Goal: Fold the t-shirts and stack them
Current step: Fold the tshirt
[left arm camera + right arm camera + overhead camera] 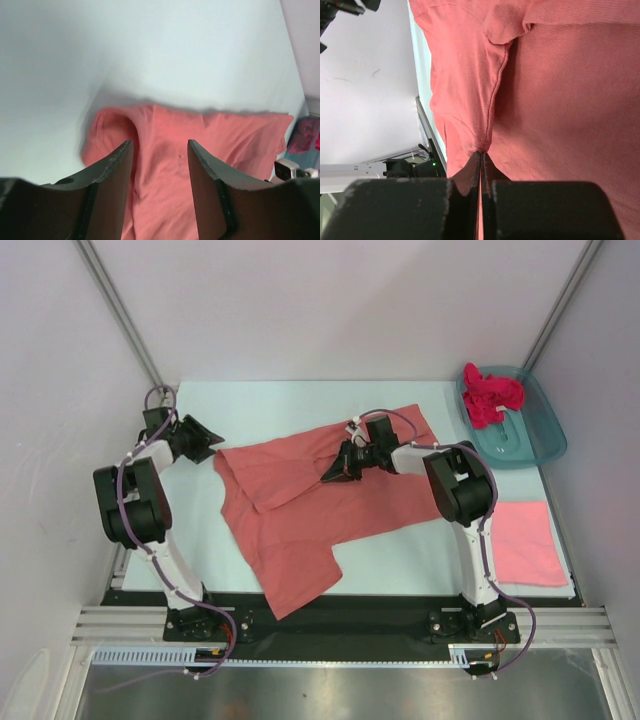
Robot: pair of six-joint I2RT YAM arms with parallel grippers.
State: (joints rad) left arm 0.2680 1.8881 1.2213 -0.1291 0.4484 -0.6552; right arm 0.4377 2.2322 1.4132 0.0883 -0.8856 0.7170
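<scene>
The salmon-coral t-shirt (pixel 300 510) is lying spread and rumpled across the middle of the table (pixel 300 400). The hem end is pointing toward the upper right of the top view, and one sleeve is spilling over the near edge at lower centre. Your right gripper (pixel 481 156) is pinching a raised ridge of this cloth near centre frame, its jaws pressed tight together on the fold. Your left gripper (pixel 160 145) is hanging over the shirt's upper-left corner, its jaws standing partly apart with nothing caught between them. By my reading you are about a third of the way through. The lighter pink t-shirt (pixel 525 540) is lying folded flat at lower right, the coral one is only being gathered for its fold, and the magenta t-shirt (pixel 492 395) is sitting crumpled in the teal tub (pixel 545 435) at upper right. Nothing is stacked yet. The right arm is covering part of the shirt's upper half. The left wrist view is blurring along the cloth edge, but you can tell that those fingers are not touching fabric.
</scene>
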